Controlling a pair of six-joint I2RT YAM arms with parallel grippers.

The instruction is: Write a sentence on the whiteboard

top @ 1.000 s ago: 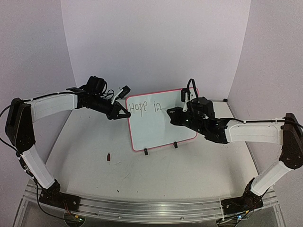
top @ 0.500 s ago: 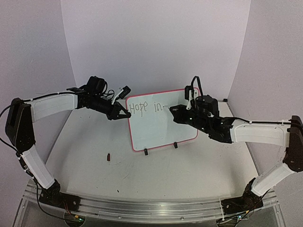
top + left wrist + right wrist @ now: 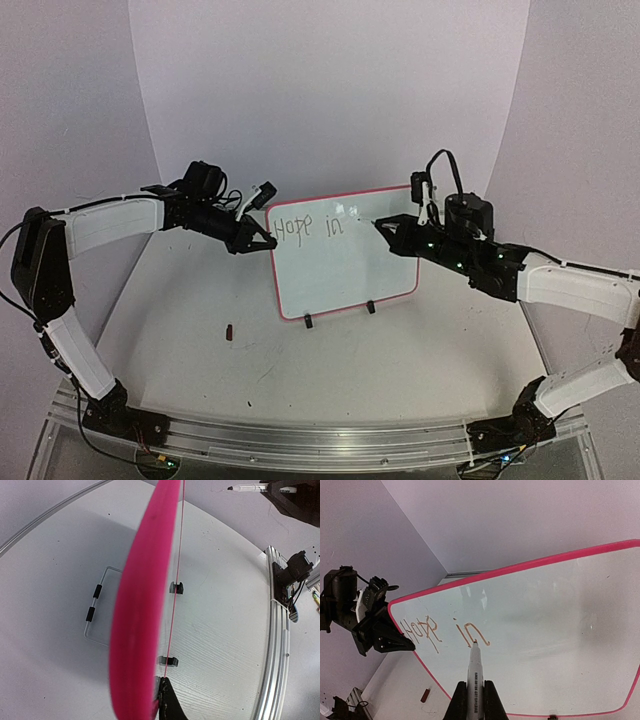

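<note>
Now that the sentence [image 3: 308,226] reads "Hope in" along the top of the whiteboard [image 3: 340,275], upright on its feet on the worktop [image 3: 400,350], my right tool [image 3: 395,230], clenched on the marker [image 3: 474,677], has shifted rightward, tip past "in" by bare board; I judge the next word starts there. My left tool [image 3: 264,242] stays clamped on the board's left rim.

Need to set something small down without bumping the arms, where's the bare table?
Roomiest: the strip of table between the feet of the whiteboard and the front rail, bare but for a small dark piece at left. Crowded: the board's left rim, clamped by the left claw, and its face, where the right claw holds a marker.
</note>
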